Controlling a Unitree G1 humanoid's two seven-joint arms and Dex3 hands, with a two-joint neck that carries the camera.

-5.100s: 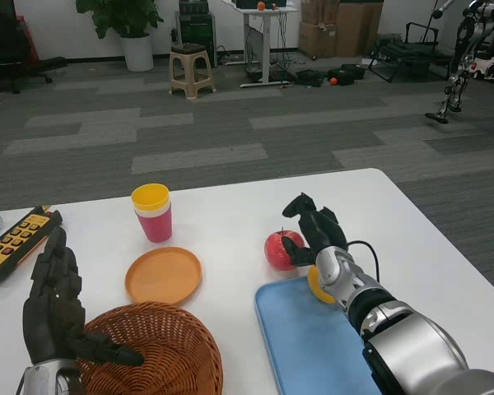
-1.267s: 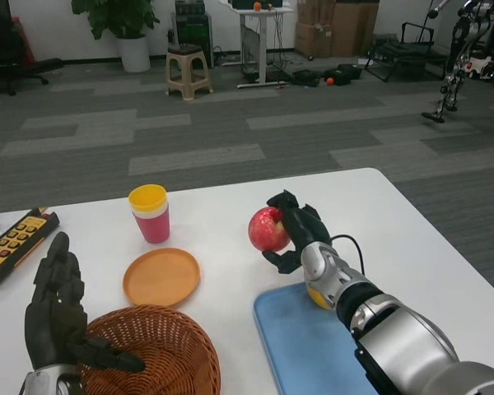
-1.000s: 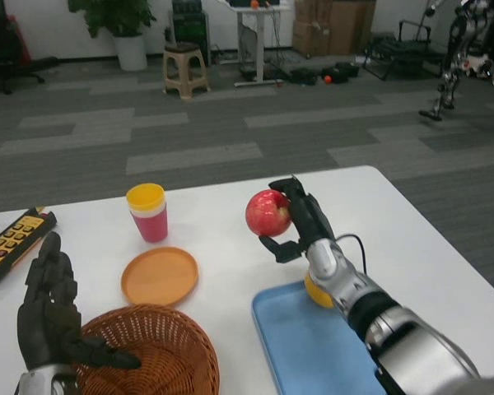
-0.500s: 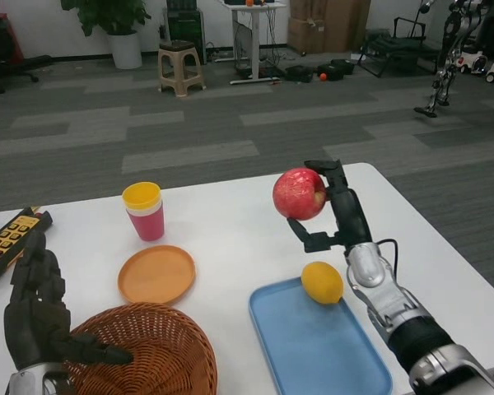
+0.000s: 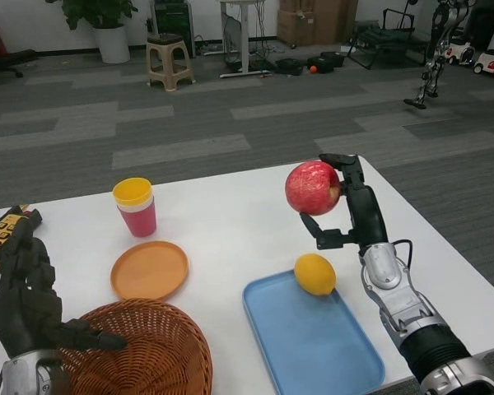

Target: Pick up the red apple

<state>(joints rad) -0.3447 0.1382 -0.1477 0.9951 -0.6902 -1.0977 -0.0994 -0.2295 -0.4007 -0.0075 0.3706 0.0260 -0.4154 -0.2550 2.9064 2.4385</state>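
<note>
My right hand (image 5: 354,206) holds the red apple (image 5: 312,188) in the air, well above the white table (image 5: 230,222), with fingers over its top and the thumb beneath. The apple hangs above and a little behind the lemon (image 5: 314,274). At the lower left my left hand (image 5: 29,300) waits with fingers apart, its thumb lying on the rim of the wicker basket (image 5: 140,354). It holds nothing.
The lemon lies at the far edge of a blue tray (image 5: 313,346). An orange plate (image 5: 150,269) sits left of the tray, with a yellow cup stacked in a pink cup (image 5: 135,206) behind it. A yellow remote (image 5: 0,232) lies at the left edge.
My right hand closed on the apple where it lay on the table beside the tray and raised it high above the table. The camera view has shifted. My left hand stays by the basket.
</note>
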